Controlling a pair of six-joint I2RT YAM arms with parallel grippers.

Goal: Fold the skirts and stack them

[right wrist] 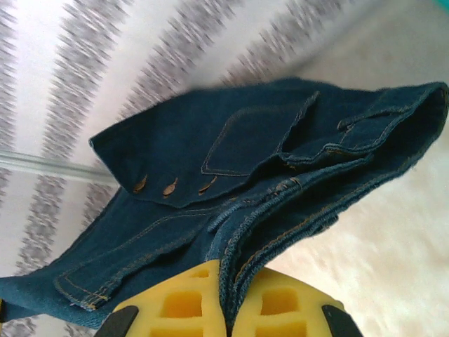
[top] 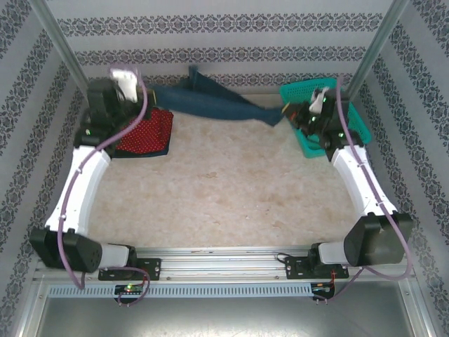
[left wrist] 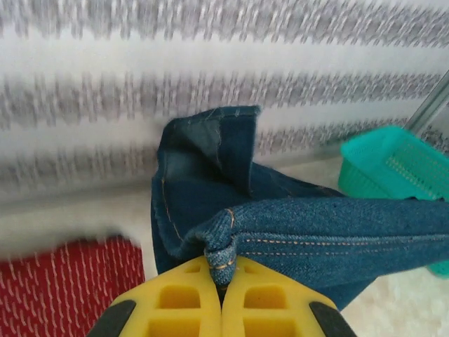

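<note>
Dark blue denim skirt (left wrist: 316, 239) with orange-tan stitching; brass-toned buttons just above the right gripper (right wrist: 226, 281). Bright yellow fingers (left wrist: 175, 298) on the left gripper (left wrist: 222, 277), same on the right. Left of the left gripper, red skirt (left wrist: 63, 288) with small white dots. To its right, teal mesh basket (left wrist: 393, 165). Beyond, white wall (left wrist: 210, 63) banded in grey ornament. Mottled cream table (top: 224, 189).

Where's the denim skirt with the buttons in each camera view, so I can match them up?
Top external: denim skirt upper centre, stretched sideways along the far side.
Left wrist: skirt centre to right edge.
Right wrist: skirt across the middle, buttons visible.
Shared landmark: striped wall behind it.
</note>
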